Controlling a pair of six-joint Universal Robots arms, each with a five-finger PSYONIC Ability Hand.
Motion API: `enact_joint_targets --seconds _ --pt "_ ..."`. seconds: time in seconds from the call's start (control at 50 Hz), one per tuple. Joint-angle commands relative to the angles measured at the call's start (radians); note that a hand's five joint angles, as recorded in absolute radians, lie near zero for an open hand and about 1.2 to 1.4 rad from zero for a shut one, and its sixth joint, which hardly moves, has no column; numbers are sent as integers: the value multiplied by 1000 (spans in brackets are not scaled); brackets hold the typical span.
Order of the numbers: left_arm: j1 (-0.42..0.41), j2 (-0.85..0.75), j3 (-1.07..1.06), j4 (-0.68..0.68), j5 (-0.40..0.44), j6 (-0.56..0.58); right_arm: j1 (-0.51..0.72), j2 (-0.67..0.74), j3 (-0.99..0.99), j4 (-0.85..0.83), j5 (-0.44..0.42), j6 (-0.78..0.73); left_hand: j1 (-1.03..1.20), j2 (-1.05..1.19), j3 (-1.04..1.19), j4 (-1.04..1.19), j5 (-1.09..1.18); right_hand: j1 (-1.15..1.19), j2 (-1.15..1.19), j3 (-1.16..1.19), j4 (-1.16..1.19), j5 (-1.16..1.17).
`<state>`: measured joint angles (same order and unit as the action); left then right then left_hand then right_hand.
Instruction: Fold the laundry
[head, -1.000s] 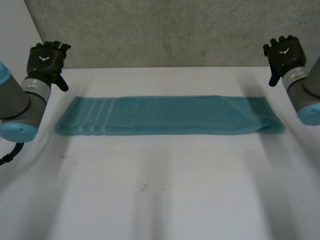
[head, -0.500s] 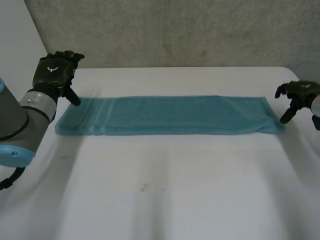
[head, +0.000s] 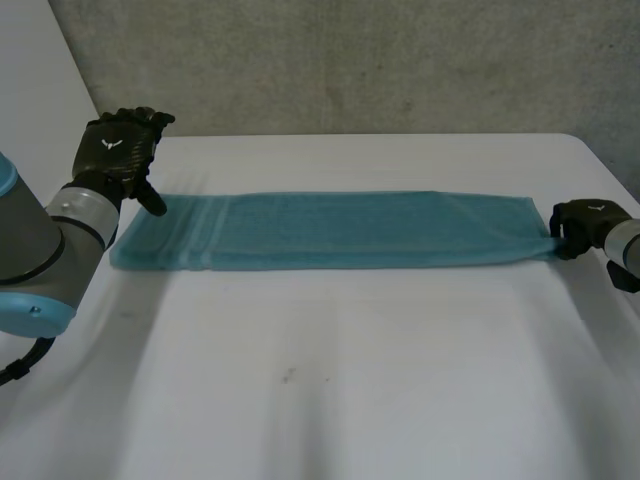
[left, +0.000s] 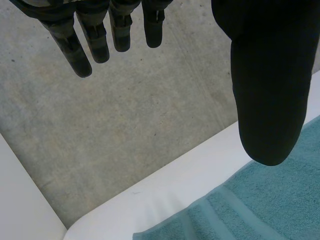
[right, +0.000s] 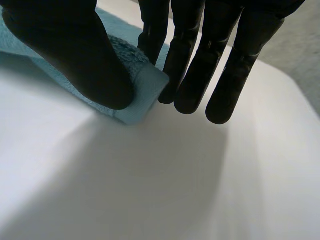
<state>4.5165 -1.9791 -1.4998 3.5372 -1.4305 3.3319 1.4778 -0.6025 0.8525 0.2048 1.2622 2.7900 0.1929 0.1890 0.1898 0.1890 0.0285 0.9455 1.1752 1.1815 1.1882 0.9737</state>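
Observation:
A teal towel (head: 330, 230), folded into a long narrow strip, lies across the white table (head: 350, 380). My left hand (head: 120, 145) hovers open over the strip's far left corner. In the left wrist view its straight fingers (left: 95, 35) and thumb (left: 270, 75) hang above the towel's striped end (left: 260, 210) without touching it. My right hand (head: 580, 222) sits low at the strip's right end. Seen from the right wrist, its thumb (right: 75, 50) presses the towel's corner (right: 142, 87) against the fingers (right: 190, 60), pinching it.
A grey concrete floor shows beyond the table's far edge. The table's right edge runs close behind my right hand. A broad stretch of bare white table lies in front of the towel.
My right hand dropped from the far right down to the towel's right end and closed on its corner. My left hand moved a little to the right and back toward the left far corner, staying open.

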Motion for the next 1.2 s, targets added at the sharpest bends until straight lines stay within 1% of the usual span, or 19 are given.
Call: enact_joint_targets --seconds 0.02,0.08,0.18,0.32,0.36,0.48,0.52,0.54,0.64,0.68,0.78,0.94,1.08,1.1,1.12,1.14,1.16,1.18,1.2 --pt "3 13 -11 -1 1 0 -76 -52 7 -57 63 -47 29 33 33 33 19 451 221 215 208 248" --pt "1 13 -13 -1 1 0 -97 -68 5 -62 74 -86 29 33 33 33 19 451 221 215 208 248" --pt "3 16 -30 -1 1 0 -157 -88 -61 -59 127 -268 29 33 33 33 19 451 221 215 208 248" --pt "6 42 -51 -1 1 0 -106 -95 -132 -57 160 -270 29 33 33 33 19 451 221 215 208 248" --pt "9 51 -60 -1 1 0 -1 -95 -164 -62 154 -260 27 30 30 30 16 451 221 215 208 248" --pt "16 92 -88 -1 1 0 173 -94 -228 -100 152 -262 27 30 30 30 16 451 221 215 208 248" --pt "19 109 -97 -1 1 0 287 -92 -251 -169 135 -263 27 30 30 30 16 451 221 215 208 248" --pt "19 109 -97 -1 1 0 288 -92 -251 -169 135 -264 27 30 30 30 16 451 221 215 208 248" --pt "35 132 -117 -1 2 0 457 -72 -250 -301 37 -260 24 27 27 27 13 451 221 215 208 248" --pt "53 143 -132 -1 2 0 573 -25 -257 -366 -39 -260 24 27 27 27 13 451 221 215 208 248" --pt "69 149 -148 -1 2 0 714 73 -296 -419 -121 -265 21 24 24 25 10 451 221 215 208 248" --pt "85 149 -172 -1 4 0 848 280 -435 -400 -138 -271 15 19 18 19 5 451 221 215 208 248" --pt "82 148 -183 0 5 -3 855 317 -471 -375 -121 -282 15 19 18 19 5 451 221 215 208 248" --pt "78 146 -180 0 5 -3 852 313 -471 -374 -104 -282 15 19 18 19 5 80 -150 -156 -163 -123" --pt "78 146 -180 0 5 -3 852 313 -471 -373 -104 -282 15 19 18 19 5 76 -154 -160 -167 -127" --pt "75 143 -172 0 5 -3 852 303 -471 -373 -71 -283 15 19 18 19 5 -627 -857 -863 -870 -830" --pt "72 140 -166 2 5 -3 852 279 -468 -373 -25 -282 15 19 18 19 5 -771 -1001 -1007 -1014 -974" --pt "72 140 -166 2 5 -3 852 279 -468 -373 -24 -282 15 19 18 19 5 -771 -1001 -1007 -1014 -974" --pt "66 138 -159 8 5 -3 848 245 -464 -372 30 -282 15 19 18 19 5 -771 -1001 -1007 -1014 -974"
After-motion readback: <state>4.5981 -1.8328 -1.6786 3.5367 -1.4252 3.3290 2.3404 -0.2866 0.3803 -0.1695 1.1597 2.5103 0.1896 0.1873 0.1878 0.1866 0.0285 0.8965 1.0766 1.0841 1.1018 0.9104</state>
